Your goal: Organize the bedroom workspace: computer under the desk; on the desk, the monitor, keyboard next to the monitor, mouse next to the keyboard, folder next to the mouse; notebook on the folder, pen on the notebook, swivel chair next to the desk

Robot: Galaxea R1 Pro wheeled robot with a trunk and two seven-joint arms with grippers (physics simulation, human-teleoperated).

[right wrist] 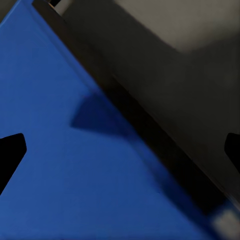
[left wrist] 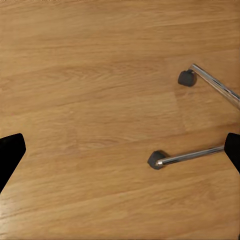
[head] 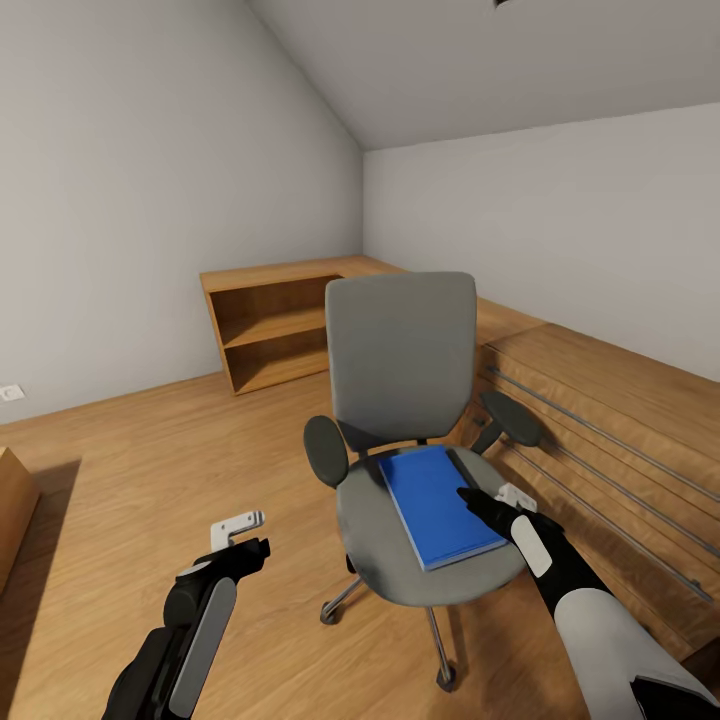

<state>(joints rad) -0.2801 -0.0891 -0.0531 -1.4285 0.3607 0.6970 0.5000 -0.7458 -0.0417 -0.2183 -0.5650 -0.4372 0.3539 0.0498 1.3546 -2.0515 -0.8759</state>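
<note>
Folder not yet lifted from the chair; the desk steps remain.

The blue folder (head: 437,505) is seen flat on the swivel chair (head: 404,400) seat; the right gripper (head: 487,499) is held just over it, fingers spread. The left gripper (head: 243,535) is held over the floor (left wrist: 90,75), fingers spread.

The right gripper (head: 478,497) hides part of the folder's (head: 432,500) edge.
</note>
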